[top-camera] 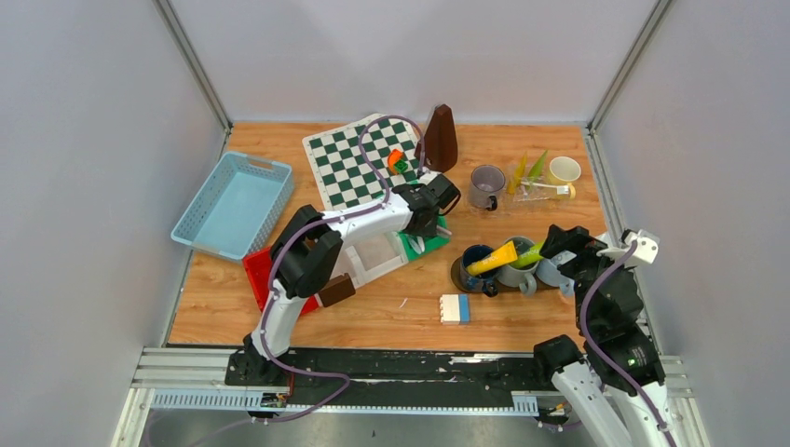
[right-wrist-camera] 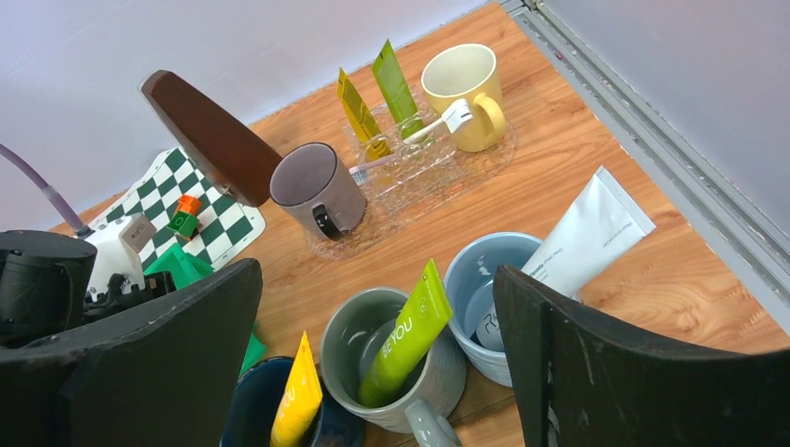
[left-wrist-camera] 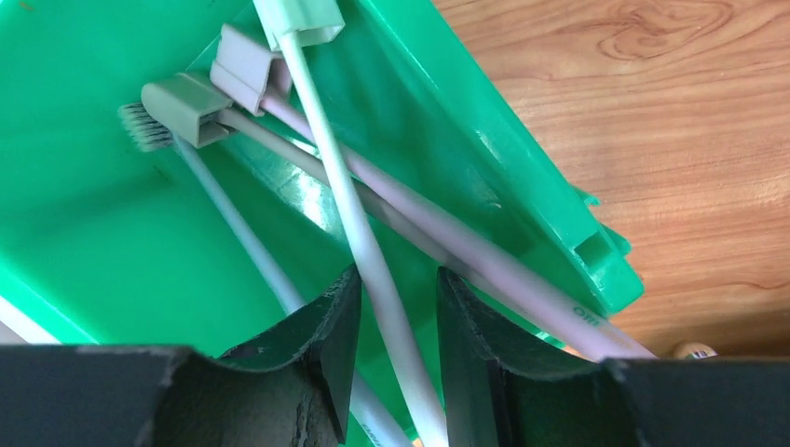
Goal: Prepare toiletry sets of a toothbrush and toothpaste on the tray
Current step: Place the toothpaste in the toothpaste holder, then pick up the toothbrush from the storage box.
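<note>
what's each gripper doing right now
left gripper: around a white toothbrush, grip cannot be told
right gripper: open, holding nothing

Grey mug and pale yellow mug stand on the tray.

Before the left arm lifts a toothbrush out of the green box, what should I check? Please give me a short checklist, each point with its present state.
1. Left gripper has its jaws on either side of one white toothbrush handle in the green box: ok.
2. Firm grip on that handle: cannot tell; a gap shows beside one finger.
3. Chosen handle free to lift: ok, it lies on top of the lilac handles.
4. Right gripper open and empty: ok.
5. Grey-green mug holds a green tube, dark blue mug a yellow tube: ok.
6. Toothbrush in those two mugs: not ok, none seen.
</note>
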{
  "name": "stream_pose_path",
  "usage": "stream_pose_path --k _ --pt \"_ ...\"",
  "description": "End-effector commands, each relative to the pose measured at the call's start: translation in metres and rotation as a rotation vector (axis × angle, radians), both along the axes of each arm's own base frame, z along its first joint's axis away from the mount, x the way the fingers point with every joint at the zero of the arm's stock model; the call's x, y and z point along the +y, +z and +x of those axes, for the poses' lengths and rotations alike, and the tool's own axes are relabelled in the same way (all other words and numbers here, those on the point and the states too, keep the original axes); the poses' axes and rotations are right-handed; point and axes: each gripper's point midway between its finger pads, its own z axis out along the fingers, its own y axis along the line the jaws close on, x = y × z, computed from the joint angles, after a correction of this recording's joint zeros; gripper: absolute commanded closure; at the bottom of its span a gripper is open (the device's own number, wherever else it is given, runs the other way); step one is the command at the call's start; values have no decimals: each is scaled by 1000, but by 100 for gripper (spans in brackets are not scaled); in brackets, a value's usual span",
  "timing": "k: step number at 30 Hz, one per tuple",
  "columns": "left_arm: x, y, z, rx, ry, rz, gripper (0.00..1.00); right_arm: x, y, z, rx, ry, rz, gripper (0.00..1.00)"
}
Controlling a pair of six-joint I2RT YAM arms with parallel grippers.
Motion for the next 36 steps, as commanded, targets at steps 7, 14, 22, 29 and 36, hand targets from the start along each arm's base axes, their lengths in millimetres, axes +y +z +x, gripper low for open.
stream_pose_path --k 7,14,22,29,36 --pt "-4 17 5 7 35 -49 71 -5 6 -1 -32 -20 -4 3" --pt "-3 61 2 -47 37 -125 85 -2 10 -1 -39 -4 -2 3" --pt "-5 110 -6 -123 10 -274 99 6 30 -1 -59 50 -12 3" --pt "-8 146 -20 -209 -64 -373 100 21 54 3 -73 135 -22 3" --pt "-19 181 -37 -365 -204 -468 100 45 75 8 -80 259 -14 3"
